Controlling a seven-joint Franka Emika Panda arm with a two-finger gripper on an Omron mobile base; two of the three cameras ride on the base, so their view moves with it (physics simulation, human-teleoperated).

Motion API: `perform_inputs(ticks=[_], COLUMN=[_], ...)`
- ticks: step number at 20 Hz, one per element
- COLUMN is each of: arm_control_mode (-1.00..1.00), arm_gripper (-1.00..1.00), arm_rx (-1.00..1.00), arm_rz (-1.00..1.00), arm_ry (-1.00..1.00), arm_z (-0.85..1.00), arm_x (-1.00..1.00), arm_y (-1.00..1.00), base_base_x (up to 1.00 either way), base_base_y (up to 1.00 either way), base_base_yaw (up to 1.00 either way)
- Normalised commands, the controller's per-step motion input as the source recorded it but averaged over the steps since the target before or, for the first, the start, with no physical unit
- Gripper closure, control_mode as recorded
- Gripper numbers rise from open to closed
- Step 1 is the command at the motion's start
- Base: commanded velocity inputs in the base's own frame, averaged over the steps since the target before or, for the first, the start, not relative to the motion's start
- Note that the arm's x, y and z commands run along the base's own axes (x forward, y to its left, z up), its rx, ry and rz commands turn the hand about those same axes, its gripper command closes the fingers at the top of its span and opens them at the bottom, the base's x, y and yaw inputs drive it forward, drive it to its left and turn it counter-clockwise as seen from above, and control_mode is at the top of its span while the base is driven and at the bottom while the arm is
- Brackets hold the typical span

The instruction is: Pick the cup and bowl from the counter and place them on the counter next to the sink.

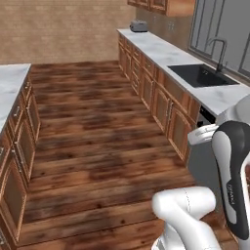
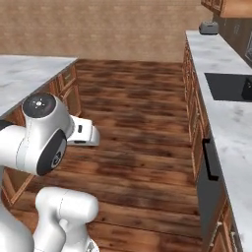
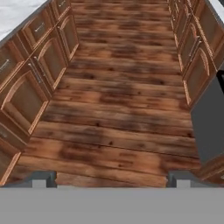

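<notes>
The cup and the bowl are out of view. The black sink is set into the white marble counter on my right, with a dark faucet behind it. My gripper is open, its two fingertips far apart with nothing between them. It points down the wooden floor of the aisle between the two cabinet rows, well away from both counters.
A second marble counter with wooden cabinets runs along the left. A toaster stands at the far end of the right counter. A dark appliance front sits below the counter near the sink. The floor between is wide.
</notes>
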Motion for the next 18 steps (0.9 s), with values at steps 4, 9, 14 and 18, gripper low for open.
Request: perform_inputs(ticks=[4, 9, 14, 18], arm_control_mode=[1.00, 1.00, 1.00, 1.00], arm_gripper=[-1.00, -1.00, -1.00, -1.00], arm_rx=[0.00, 0.00, 0.00, 0.00], arm_rz=[0.00, 0.00, 0.00, 0.00], arm_ry=[0.00, 0.00, 0.00, 0.00], arm_z=[0.00, 0.00, 0.00, 0.00], arm_x=[0.00, 0.00, 0.00, 0.00], arm_y=[0.00, 0.00, 0.00, 0.00], base_base_x=[1.00, 1.00, 1.00, 1.00], base_base_y=[-0.24, -0.24, -0.28, -0.24], base_base_yaw=[0.00, 0.00, 0.02, 0.05])
